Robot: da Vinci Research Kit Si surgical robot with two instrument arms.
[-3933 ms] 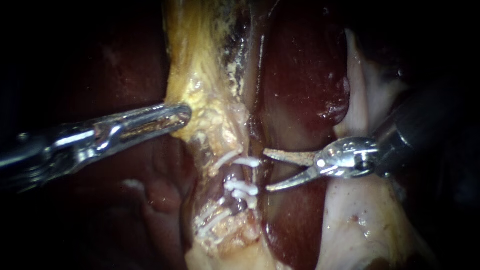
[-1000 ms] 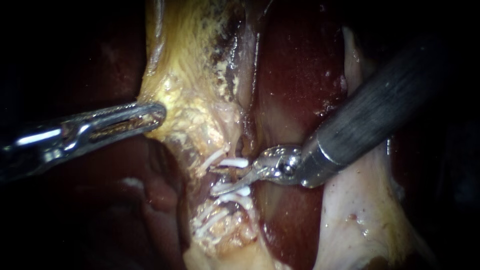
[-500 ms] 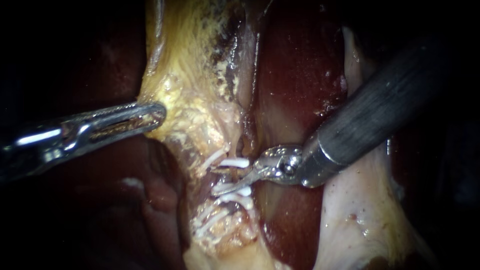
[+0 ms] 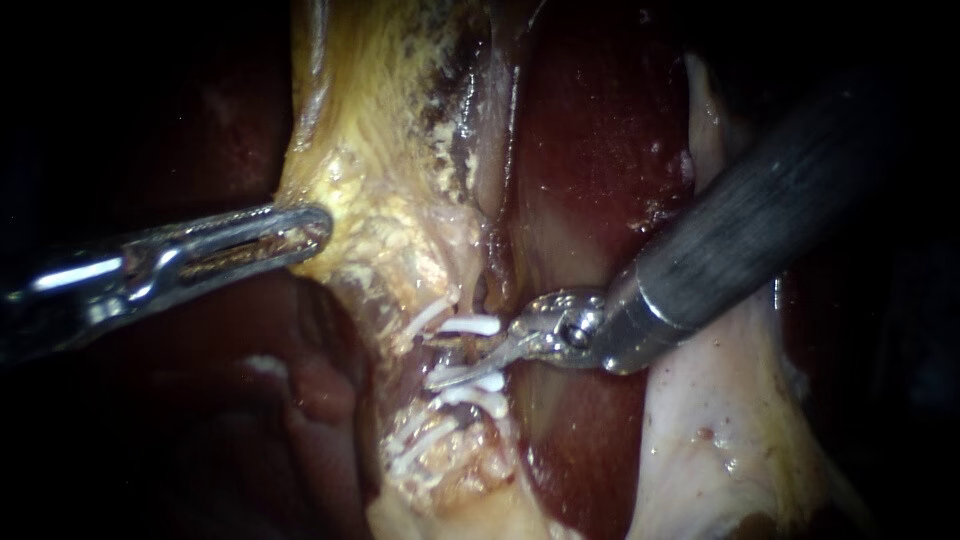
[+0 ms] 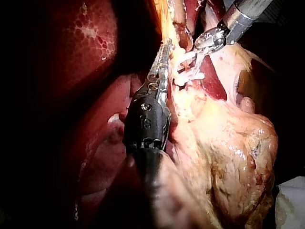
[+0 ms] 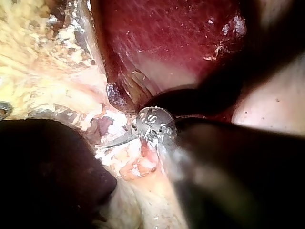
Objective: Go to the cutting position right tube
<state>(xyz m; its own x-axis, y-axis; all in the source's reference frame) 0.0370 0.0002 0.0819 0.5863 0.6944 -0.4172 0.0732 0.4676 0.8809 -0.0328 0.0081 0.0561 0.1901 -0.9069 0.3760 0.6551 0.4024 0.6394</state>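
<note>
My right instrument (image 4: 448, 358) comes in from the upper right, its two thin blades open. They straddle the right tube (image 4: 466, 351) between an upper white clip (image 4: 472, 325) and a lower white clip (image 4: 482, 384). Whether the blades touch the tube I cannot tell. My left instrument (image 4: 305, 229) is shut on the edge of the yellow gallbladder tissue (image 4: 385, 170) and holds it to the left. In the left wrist view the same jaws (image 5: 163, 55) grip that tissue, with the right instrument (image 5: 193, 59) at the clips (image 5: 187, 76) beyond. The right wrist view shows its joint (image 6: 153, 125) against pale tissue.
Dark red liver (image 4: 600, 150) lies behind and to the right of the clipped tubes. Several more white clips (image 4: 418, 442) sit lower on the yellow stalk. A pale fold of tissue (image 4: 720, 430) lies under the right shaft (image 4: 760, 220).
Over 3.9 s the right instrument moved left until its open blades reached between the clips, and the left instrument drew the gallbladder tissue leftward. In the last second nothing has visibly shifted.
</note>
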